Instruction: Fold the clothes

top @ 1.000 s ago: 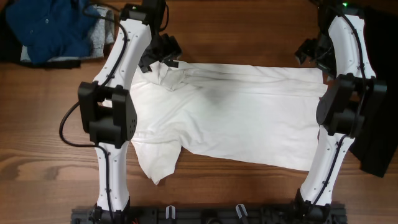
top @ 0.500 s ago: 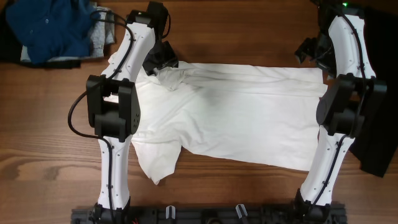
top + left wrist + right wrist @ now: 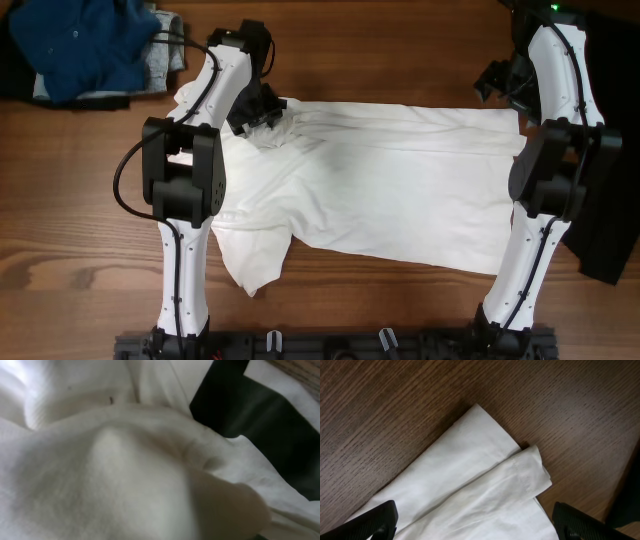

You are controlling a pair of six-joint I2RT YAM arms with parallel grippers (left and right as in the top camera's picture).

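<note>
The white T-shirt (image 3: 380, 190) lies spread on the wooden table (image 3: 380, 50), its lettering hidden. My left gripper (image 3: 262, 108) is down at the shirt's back left, near the shoulder. Cloth is bunched up in its jaws. White fabric (image 3: 100, 460) fills the left wrist view right up to the lens, so the fingertips are buried. My right gripper (image 3: 503, 85) hovers over the shirt's back right corner (image 3: 520, 467). Its black fingertips (image 3: 375, 520) stand wide apart, open, with only flat cloth below them.
A blue garment (image 3: 85, 40) on a grey one (image 3: 165, 55) is piled at the back left. A black garment (image 3: 610, 200) lies along the right edge. A cable (image 3: 120, 200) loops out from the left arm.
My left gripper has come down and toward the front onto the shirt's shoulder and is closing on the cloth, which is now bunched. The right arm has not moved.
</note>
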